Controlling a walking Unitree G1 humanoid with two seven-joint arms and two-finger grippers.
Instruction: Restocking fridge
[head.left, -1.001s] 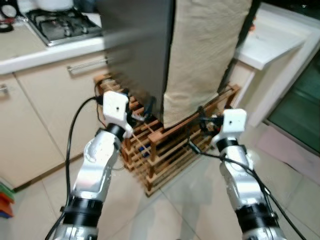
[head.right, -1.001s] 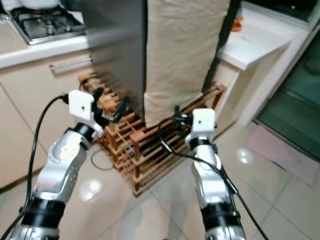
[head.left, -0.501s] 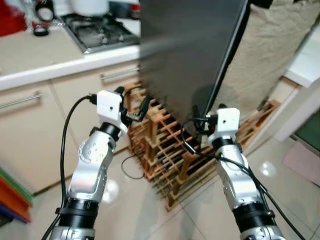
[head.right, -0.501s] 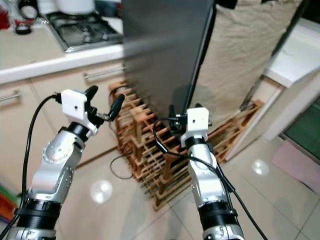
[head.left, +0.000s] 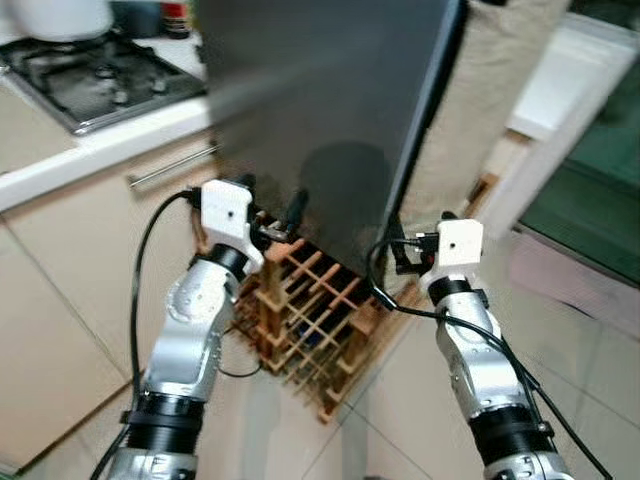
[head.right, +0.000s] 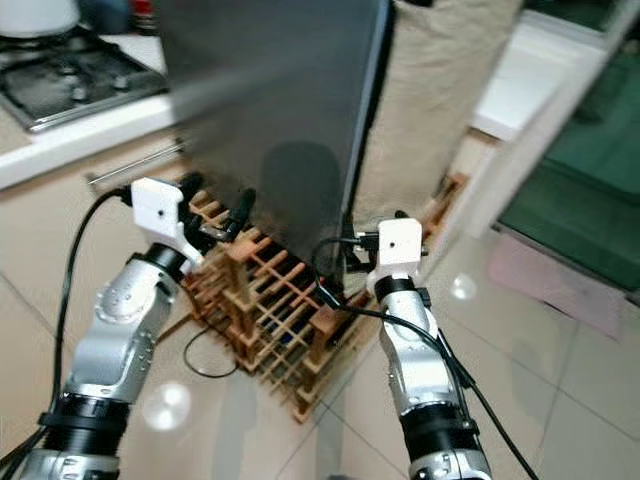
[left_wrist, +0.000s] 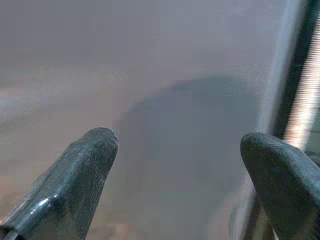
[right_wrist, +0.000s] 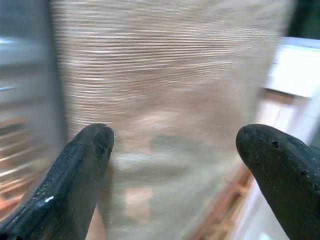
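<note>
Two open end effectors face a smooth, seemingly steel fridge (head.left: 320, 120).

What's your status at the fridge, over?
Left gripper open, right gripper open, both empty. Fridge dead ahead, door shut. Wooden rack at its foot.

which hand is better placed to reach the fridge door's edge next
Probably the right hand: it hovers open just beside the dark fridge door's edge. The left hand, also open, faces the flat front of the door above the wooden rack.
</note>
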